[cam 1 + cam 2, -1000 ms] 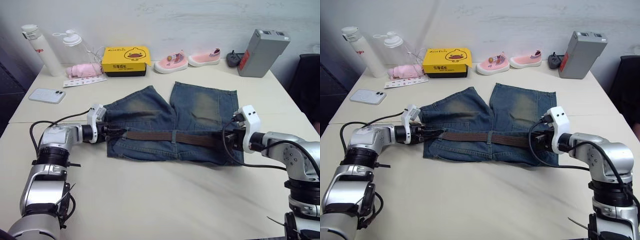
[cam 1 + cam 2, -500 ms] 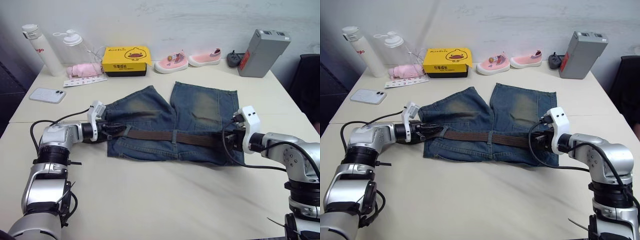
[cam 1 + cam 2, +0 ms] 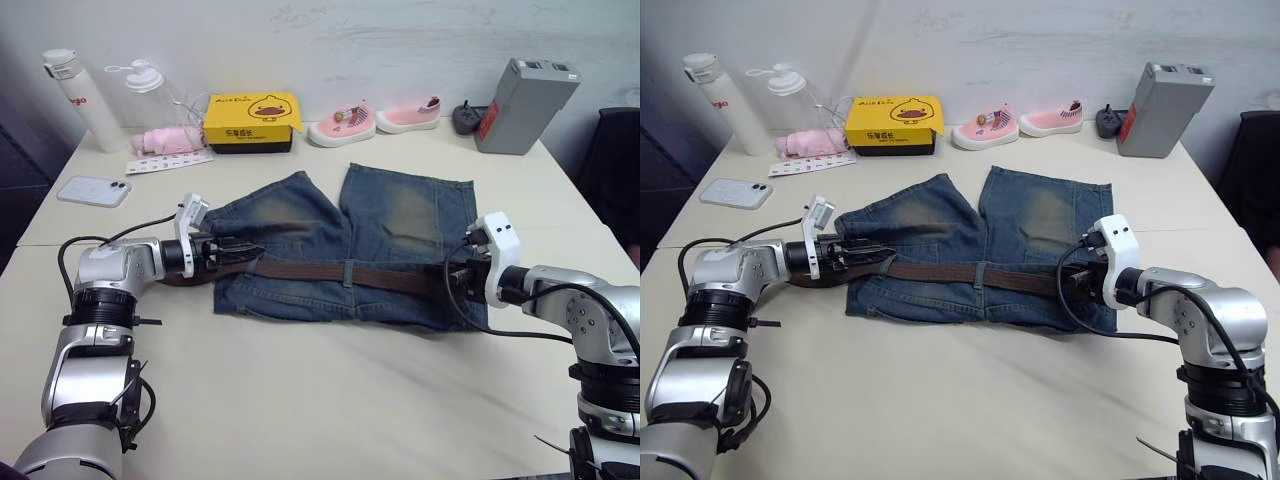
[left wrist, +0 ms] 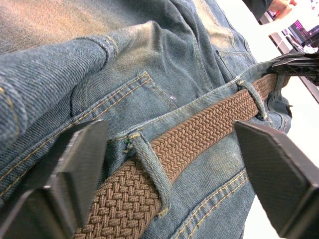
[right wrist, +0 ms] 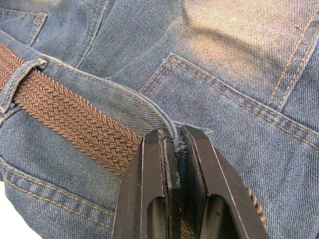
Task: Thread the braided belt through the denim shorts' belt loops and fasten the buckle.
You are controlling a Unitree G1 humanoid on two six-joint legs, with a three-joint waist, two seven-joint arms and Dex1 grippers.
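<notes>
The left pincer (image 3: 238, 253) lay low over the desk (image 3: 330, 400) at the left end of the denim shorts' (image 3: 345, 245) waistband, its two black fingers (image 4: 75, 169) spread wide apart with nothing gripped between them; in the left wrist view they stood either side of the braided belt (image 4: 199, 134) where it passed under a belt loop (image 4: 149, 169). The shorts lay flat near the middle of the desk, waistband toward the robot and legs pointing away. The brown belt (image 3: 340, 272) ran along the waistband from the left pincer across to the right side, tucked under a centre loop (image 3: 347, 272) on the way. At the right end the right pincer (image 5: 174, 149) was pressed closed on a fold of the waistband's upper edge, beside the belt, with only that thin ridge of denim between its fingers (image 5: 144, 189). The buckle could not be made out. Along the far edge of the desk, left to right, stood a white bottle (image 3: 80, 100), a clear bottle (image 3: 150, 95), a phone (image 3: 93, 190) nearer the robot, a pink cloth (image 3: 168, 139), a yellow box (image 3: 252, 120), a pair of small pink shoes (image 3: 375, 120) and a grey box (image 3: 525, 105).
</notes>
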